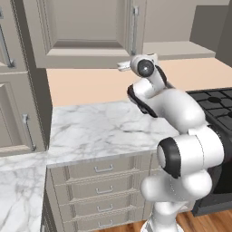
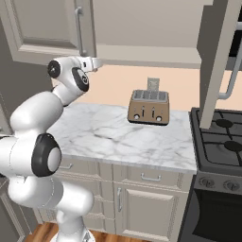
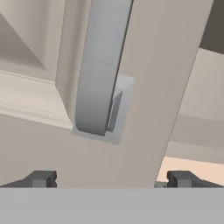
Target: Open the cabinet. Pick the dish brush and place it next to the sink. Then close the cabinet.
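The cabinet [image 1: 86,27] hangs on the wall above the counter. Its left door is slightly ajar, with a vertical silver bar handle [image 1: 134,27] along its right edge. Its right door [image 2: 215,71] stands swung out over the stove. My gripper [image 2: 94,61] is raised to the lower end of the left door's handle [image 3: 103,65]. In the hand view the jaws are open, the fingertips [image 3: 41,178] set wide on either side below the handle's foot, with nothing between them. The dish brush and the sink are out of view.
A brown toaster [image 2: 149,107] stands on the marble counter [image 1: 99,131] by the back wall. A black stove [image 2: 222,137] lies to the right. Drawers [image 1: 104,186] sit under the counter, and a tall cupboard [image 1: 18,90] rises at the left.
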Robot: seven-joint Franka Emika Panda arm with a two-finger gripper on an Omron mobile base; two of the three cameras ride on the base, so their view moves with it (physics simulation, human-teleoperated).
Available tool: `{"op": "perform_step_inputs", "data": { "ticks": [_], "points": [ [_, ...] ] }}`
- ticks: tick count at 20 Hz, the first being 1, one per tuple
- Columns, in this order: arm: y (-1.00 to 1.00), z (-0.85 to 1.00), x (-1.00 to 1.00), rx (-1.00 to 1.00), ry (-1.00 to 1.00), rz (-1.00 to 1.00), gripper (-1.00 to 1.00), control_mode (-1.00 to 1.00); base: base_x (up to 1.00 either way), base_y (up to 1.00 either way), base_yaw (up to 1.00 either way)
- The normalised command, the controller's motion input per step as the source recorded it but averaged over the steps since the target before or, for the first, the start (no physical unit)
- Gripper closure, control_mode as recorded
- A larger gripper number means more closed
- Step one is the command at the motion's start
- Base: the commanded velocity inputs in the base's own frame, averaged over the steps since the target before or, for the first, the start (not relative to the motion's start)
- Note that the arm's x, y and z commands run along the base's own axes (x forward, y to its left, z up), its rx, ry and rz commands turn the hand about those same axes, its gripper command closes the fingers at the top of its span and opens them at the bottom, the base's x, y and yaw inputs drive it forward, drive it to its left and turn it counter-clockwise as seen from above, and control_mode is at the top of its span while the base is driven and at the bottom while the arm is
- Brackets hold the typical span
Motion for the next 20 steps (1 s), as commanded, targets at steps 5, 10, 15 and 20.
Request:
{"op": "perform_step_inputs", "data": {
  "ticks": [5, 10, 15, 20],
  "points": [
    [-0.12, 0.01, 0.32, 0.00, 0.05, 0.08, -1.00, -1.00, 0.00, 0.00, 0.00],
    [-0.12, 0.00, 0.41, 0.00, 0.00, 0.08, -1.00, -1.00, 0.00, 0.00, 0.00],
    [-0.05, 0.00, 0.41, 0.00, 0.00, 0.07, -1.00, -1.00, 0.00, 0.00, 0.00],
    [-0.01, 0.00, 0.45, 0.00, 0.00, 0.05, -1.00, -1.00, 0.00, 0.00, 0.00]
  ]
}}
